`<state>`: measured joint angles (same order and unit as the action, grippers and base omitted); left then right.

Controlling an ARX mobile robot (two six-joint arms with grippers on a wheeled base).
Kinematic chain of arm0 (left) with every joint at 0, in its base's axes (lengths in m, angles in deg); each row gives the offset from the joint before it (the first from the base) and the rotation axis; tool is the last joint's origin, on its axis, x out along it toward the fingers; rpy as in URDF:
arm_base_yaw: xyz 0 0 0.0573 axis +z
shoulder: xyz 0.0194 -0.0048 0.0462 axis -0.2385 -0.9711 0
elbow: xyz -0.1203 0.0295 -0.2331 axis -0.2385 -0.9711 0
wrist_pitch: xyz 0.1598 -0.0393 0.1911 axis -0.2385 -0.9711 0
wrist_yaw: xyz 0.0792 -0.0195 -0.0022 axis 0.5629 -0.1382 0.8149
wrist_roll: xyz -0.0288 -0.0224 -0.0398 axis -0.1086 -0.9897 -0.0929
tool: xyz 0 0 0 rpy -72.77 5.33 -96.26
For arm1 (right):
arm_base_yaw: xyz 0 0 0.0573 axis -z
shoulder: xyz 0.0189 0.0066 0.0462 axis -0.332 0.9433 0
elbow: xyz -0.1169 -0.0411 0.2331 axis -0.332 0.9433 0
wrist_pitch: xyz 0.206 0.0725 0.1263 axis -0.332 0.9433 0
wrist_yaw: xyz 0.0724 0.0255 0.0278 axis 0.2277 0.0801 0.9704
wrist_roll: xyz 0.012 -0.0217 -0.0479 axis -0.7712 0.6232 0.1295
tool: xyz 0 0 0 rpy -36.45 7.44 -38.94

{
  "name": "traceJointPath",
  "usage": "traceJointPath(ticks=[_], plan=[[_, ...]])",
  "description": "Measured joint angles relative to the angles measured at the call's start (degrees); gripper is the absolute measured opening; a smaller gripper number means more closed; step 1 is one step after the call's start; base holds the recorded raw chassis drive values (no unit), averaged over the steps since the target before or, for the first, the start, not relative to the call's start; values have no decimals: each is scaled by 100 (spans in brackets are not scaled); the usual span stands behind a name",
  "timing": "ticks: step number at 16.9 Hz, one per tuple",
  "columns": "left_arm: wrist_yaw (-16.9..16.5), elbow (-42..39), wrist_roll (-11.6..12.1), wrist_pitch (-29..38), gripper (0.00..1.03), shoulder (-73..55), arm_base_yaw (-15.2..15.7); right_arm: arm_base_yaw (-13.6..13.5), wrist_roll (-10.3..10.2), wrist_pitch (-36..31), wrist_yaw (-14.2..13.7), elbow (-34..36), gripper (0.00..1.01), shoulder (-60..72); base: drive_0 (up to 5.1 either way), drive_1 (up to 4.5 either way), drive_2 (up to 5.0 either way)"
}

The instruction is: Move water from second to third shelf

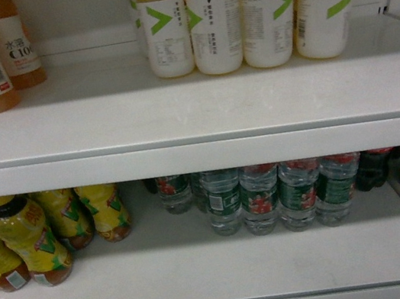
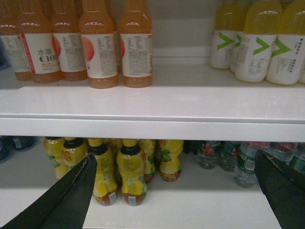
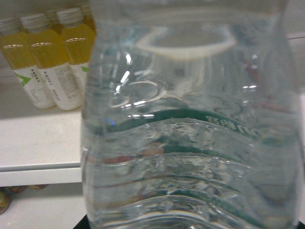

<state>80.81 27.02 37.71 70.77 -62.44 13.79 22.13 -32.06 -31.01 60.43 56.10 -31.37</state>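
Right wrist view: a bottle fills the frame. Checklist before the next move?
1. The water sits close to the right wrist camera: ok.
2. Hold of the right gripper on the water: cannot tell, fingers hidden.
3. Bare stretch on the upper shelf left of the yellow drinks: ok.
4. The left gripper is open, empty and short of the tea: ok.
5. Clearance under the water for setting it down: cannot tell, base out of frame.

White-labelled orange drink bottles [image 2: 40,43] read "C100" with Chinese characters; pale yellow drink bottles [image 1: 165,24] carry green chevrons.
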Motion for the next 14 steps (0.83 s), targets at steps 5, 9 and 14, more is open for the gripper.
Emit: traceJointPath(ticks=[5,9,14], plan=[[-2,0,0,-2,98,0,0,-7,2,-2,15,0,43,-2,-454,218,218],[0,0,0,11,98,0,0,-4,0,2,13,0,43,-2,-444,228,228],[0,0,0,-7,98,0,0,-4,0,4,17,0,43,0,-455,223,223]])
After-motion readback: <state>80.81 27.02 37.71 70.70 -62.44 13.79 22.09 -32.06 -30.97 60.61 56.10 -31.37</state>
